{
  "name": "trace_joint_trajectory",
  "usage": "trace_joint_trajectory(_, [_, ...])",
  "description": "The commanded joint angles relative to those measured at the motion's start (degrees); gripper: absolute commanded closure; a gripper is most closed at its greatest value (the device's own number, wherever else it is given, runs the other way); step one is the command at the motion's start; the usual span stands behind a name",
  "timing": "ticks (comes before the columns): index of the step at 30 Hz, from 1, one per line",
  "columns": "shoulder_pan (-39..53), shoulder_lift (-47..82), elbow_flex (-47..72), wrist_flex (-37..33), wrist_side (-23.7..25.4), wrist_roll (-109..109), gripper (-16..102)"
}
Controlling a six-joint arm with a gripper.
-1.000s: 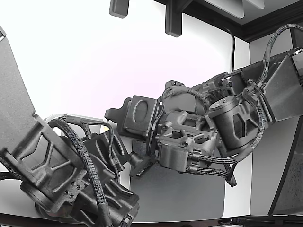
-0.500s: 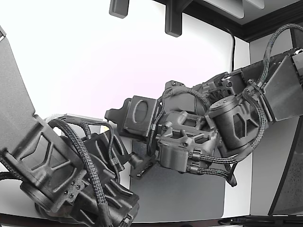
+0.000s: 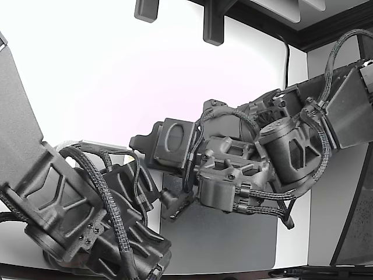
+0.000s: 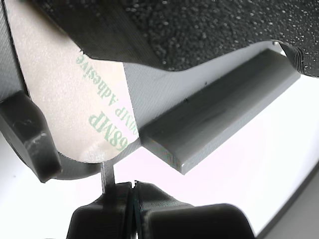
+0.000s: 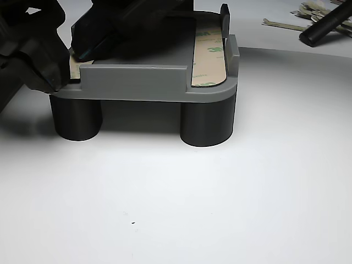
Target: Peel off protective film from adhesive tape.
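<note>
Two dark robot arms crowd a gray fixture (image 5: 165,82) standing on round legs on a white table (image 5: 220,192). In the exterior view the reporting arm reaches in from that view's right, its wrist roughly level and its gripper (image 3: 172,205) angled down toward the gray mat (image 3: 227,239) beneath it; a second arm (image 3: 76,216) fills that view's lower left, close alongside.

The wrist view shows the gripper (image 4: 133,191) with its jaws pressed together, beside a thin upright tab at the rounded end of a cream film (image 4: 75,99) printed with green lettering. That film covers a tape strip lying flat on the fixture, beside a raised gray rail (image 4: 224,109).

In the other view a second tape strip (image 5: 209,55) lies along the fixture's right side, film in place. Curled strips (image 5: 297,16) lie on the table behind the fixture.
</note>
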Motion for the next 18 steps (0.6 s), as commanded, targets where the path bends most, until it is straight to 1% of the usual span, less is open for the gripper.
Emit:
trace_joint_trajectory(1, [-0.18,1.58,-1.14,-0.79,-0.26,0.09,97])
trace_joint_trajectory(18, [0.18,1.76,-0.09,-1.05,-0.18,1.23,97])
